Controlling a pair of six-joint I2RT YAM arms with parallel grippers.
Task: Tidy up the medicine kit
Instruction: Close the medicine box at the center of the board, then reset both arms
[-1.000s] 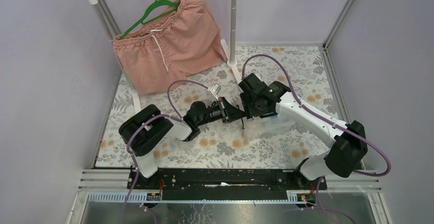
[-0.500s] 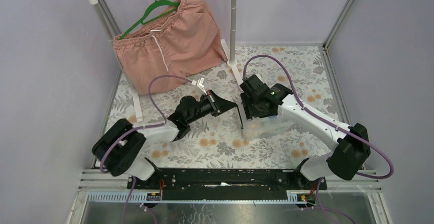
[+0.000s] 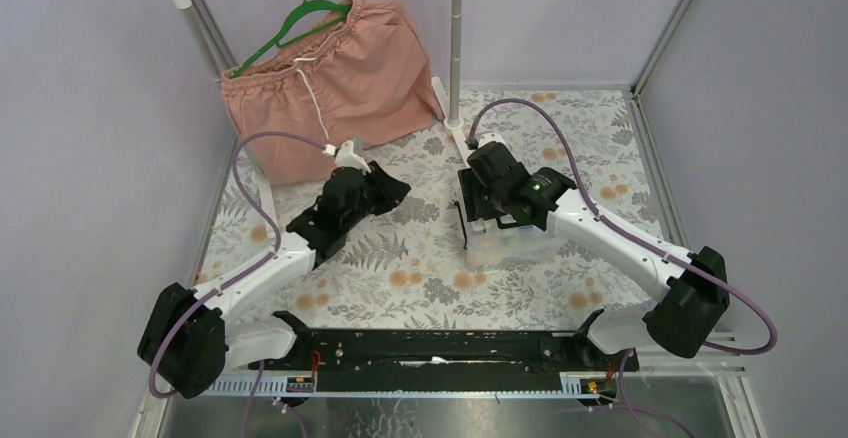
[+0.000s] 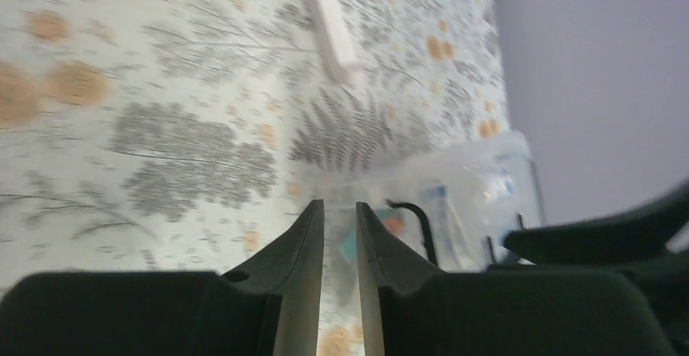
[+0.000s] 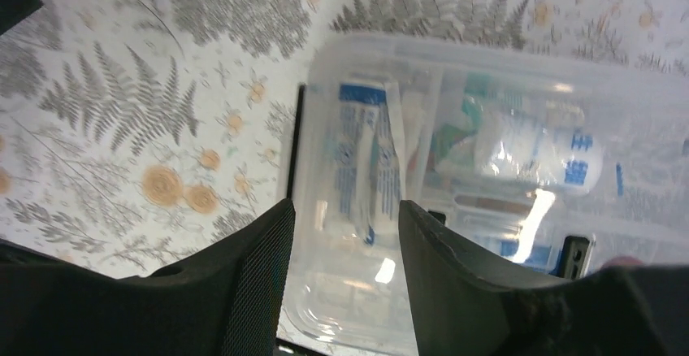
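Currently the medicine kit (image 3: 510, 240) sits centre-right of the overhead frame on the worktop (image 3: 420, 258), the right gripper (image 5: 343, 210) has its jaws spread empty just above it, the left gripper (image 4: 340, 210) jaws are barely parted and empty left of centre; looks like closing-up, so next both arms draw back from the box.

Top view: high, behind the arm bases, looking down and toward the far wall; whole table (image 3: 430, 258) in frame.
Left wrist: well above the table, sighting along the left gripper (image 4: 340, 205) rightward at the box (image 4: 479, 185).
Right wrist: close above the box, looking steeply down past the right gripper (image 5: 345, 206).
All three views share the box and the table around it.
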